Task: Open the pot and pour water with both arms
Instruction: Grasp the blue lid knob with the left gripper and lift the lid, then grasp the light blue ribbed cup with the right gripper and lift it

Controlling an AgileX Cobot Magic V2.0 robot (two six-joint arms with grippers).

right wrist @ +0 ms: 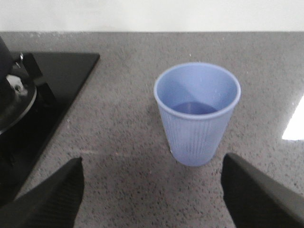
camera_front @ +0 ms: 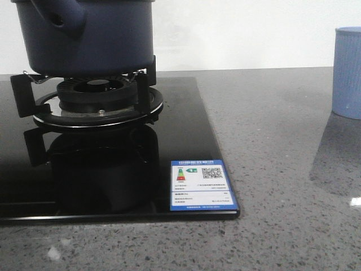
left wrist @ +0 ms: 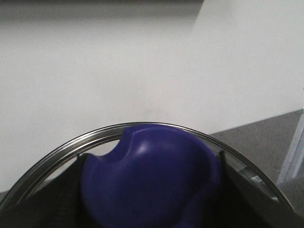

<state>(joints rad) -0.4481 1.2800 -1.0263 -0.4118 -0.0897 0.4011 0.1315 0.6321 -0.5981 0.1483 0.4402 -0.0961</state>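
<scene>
Your left gripper (left wrist: 152,209) is holding the lid (left wrist: 147,185) (pot (camera_front: 84,34) upper left); right gripper (right wrist: 152,190), spread wide, is still short of the cup (right wrist: 197,114)—move forward next.

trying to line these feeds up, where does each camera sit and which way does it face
Front view: low over the counter, facing forward at the pot on the stove burner; no robot part shows.
Left wrist view: on the left arm, close on the lid's blue knob and metal rim, the left claw around the knob, a wall behind.
Right wrist view: on the right arm, looking down at the light blue cup beyond the open right claw.
Shared: front and right wrist both show the cup, stove and counter.
</scene>
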